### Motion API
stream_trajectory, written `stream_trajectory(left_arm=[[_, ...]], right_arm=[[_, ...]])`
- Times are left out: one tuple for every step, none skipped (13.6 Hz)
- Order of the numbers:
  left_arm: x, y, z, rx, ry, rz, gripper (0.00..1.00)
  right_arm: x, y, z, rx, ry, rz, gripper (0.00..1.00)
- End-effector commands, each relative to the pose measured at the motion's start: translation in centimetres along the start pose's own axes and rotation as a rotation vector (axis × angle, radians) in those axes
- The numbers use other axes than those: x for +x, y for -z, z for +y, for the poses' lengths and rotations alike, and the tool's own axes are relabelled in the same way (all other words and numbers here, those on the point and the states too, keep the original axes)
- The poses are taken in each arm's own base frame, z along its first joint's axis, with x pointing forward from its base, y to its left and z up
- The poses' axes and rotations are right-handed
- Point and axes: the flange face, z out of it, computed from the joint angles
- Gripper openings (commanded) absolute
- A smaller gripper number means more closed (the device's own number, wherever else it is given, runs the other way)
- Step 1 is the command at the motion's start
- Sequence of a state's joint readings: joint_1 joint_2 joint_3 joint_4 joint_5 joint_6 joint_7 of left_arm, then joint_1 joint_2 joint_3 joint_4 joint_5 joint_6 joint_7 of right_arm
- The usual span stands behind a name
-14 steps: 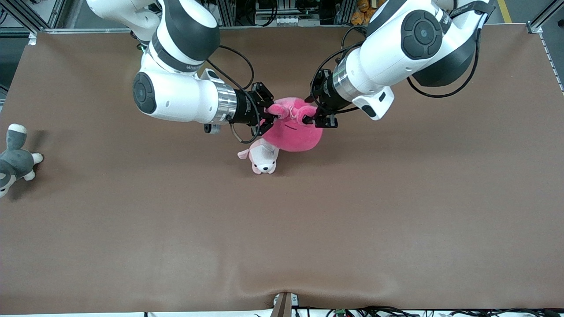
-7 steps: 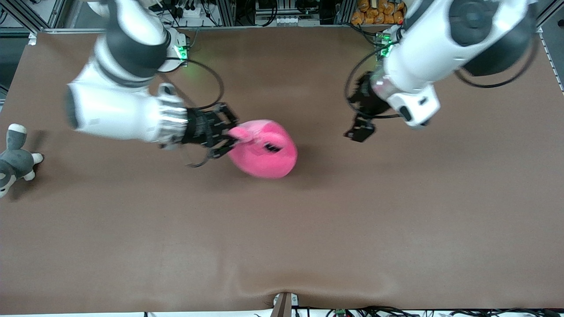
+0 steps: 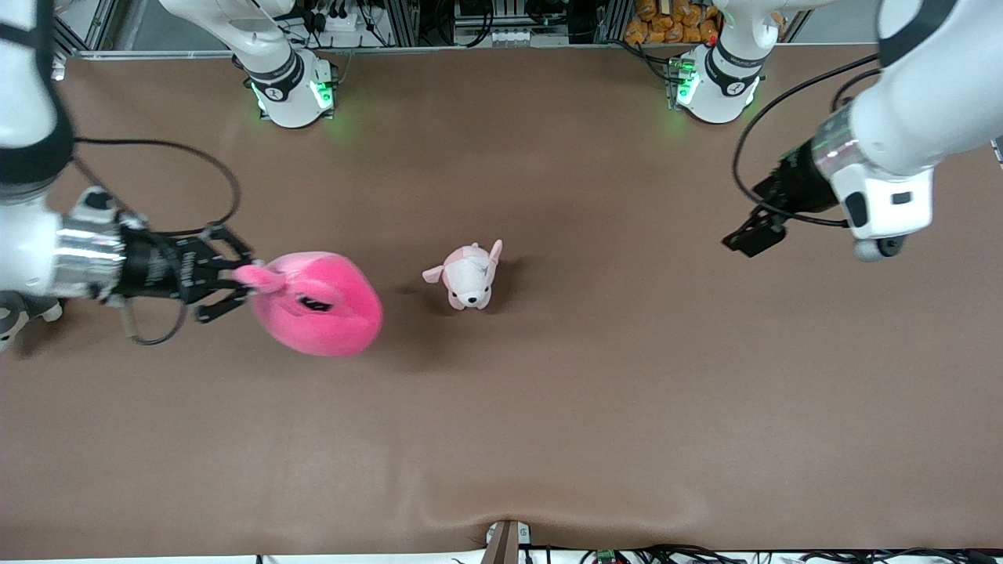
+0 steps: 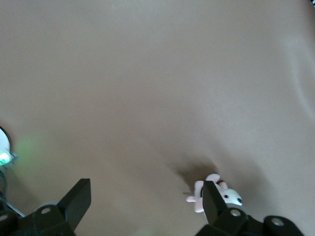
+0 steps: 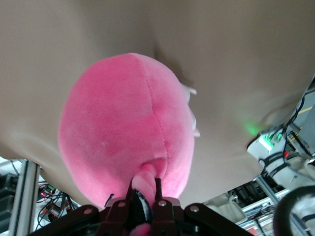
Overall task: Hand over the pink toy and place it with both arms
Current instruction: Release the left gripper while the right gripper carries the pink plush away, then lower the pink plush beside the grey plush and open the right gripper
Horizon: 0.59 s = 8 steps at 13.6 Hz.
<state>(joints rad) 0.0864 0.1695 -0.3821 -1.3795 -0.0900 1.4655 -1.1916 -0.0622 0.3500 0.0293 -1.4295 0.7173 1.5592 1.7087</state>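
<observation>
The right hand (image 3: pixel 235 282) pinches the pink toy (image 3: pixel 317 304) by its ear. The left hand (image 3: pixel 752 233) is wide open, holding nothing.

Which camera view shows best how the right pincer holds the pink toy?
The right wrist view: the right pincer is shut on a small flap of the pink toy, seen close. The front view shows the same grip from higher up, with the toy's whole body. The left wrist view shows no pink toy.

The pink toy (image 3: pixel 317 304) is hot pink with black eyes. The puppy plush (image 3: pixel 468 276) is pale pink and white. The surface (image 3: pixel 548 407) is plain brown.
</observation>
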Motion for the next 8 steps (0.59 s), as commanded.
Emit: stream_trajectory(left_arm=[[1.5, 1.6, -2.7, 0.056, -0.157, 0.056, 1.00], [2.2, 2.1, -3.7, 0.084, -0.244, 0.080, 1.00], [3.1, 2.6, -4.6, 0.099, -0.320, 0.097, 1.00], [4.0, 3.1, -5.4, 0.099, -0.378, 0.099, 1.00], [4.6, 3.5, -6.1, 0.100, -0.423, 0.100, 1.00], [5.0, 3.7, -6.7, 0.109, -0.465, 0.093, 1.00], [4.9, 4.1, -7.5, 0.115, -0.512, 0.098, 1.00], [5.1, 3.5, -8.0, 0.126, -0.544, 0.099, 1.00]], right_arm=[[8.9, 2.1, -2.5, -0.051, 0.105, -0.040, 0.00], [13.0, 2.4, -3.4, -0.074, 0.147, -0.053, 0.00], [16.5, 2.3, -4.2, -0.087, 0.180, -0.037, 0.00], [20.3, 1.6, -4.7, -0.115, 0.214, -0.004, 0.00], [22.7, 0.8, -4.6, -0.140, 0.252, 0.014, 0.00], [24.4, 0.4, -4.7, -0.151, 0.291, 0.020, 0.00], [27.5, 0.2, -5.1, -0.158, 0.306, 0.014, 0.00], [30.6, 0.1, -5.4, -0.159, 0.328, -0.006, 0.00]])
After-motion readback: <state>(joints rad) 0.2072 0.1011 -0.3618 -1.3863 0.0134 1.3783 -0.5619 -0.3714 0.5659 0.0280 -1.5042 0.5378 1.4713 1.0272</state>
